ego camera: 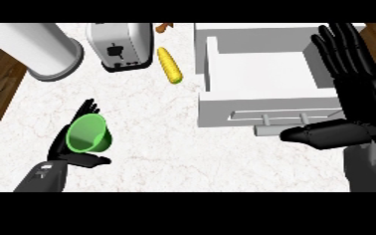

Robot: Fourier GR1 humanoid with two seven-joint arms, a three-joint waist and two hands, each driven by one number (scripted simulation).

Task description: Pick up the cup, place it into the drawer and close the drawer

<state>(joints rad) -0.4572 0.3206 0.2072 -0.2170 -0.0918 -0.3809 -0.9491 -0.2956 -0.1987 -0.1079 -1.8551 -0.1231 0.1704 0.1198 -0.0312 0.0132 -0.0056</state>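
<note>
Green cup sits on the counter at my open left robot hand, fingers not yet curled around it. My drawer lies open off to the right, beside my open right robot hand.

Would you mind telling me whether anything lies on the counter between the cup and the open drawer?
Nothing visible does. The cup sits at the open left hand; bare counter runs to the drawer. The corn lies farther back, beside the toaster.
</note>
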